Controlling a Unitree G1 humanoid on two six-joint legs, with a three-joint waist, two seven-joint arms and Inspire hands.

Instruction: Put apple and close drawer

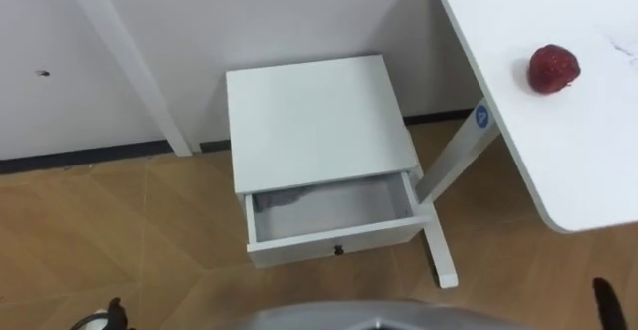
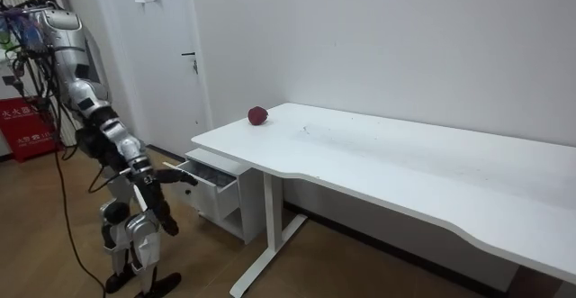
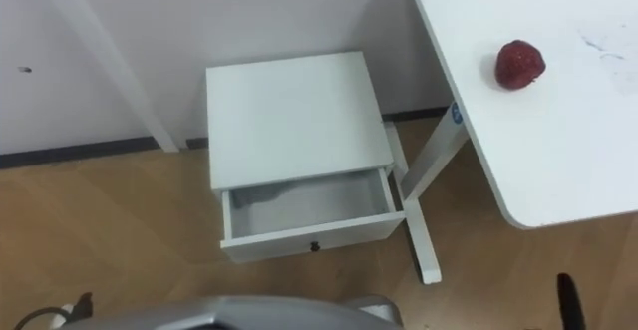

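Apple [image 1: 552, 69] sits on the white desk [image 1: 598, 170], far right, well apart from the open drawer [image 1: 334, 208] lower left; it looks round, hard, smooth and light, so it may roll; best to hold it round its middle; left hand [image 1: 108, 317] and right hand [image 1: 604, 305] peek in near the bottom; whether their fingers are wide or narrow I cannot tell; blue sticker [image 1: 481, 117] on the desk leg is too small to read.
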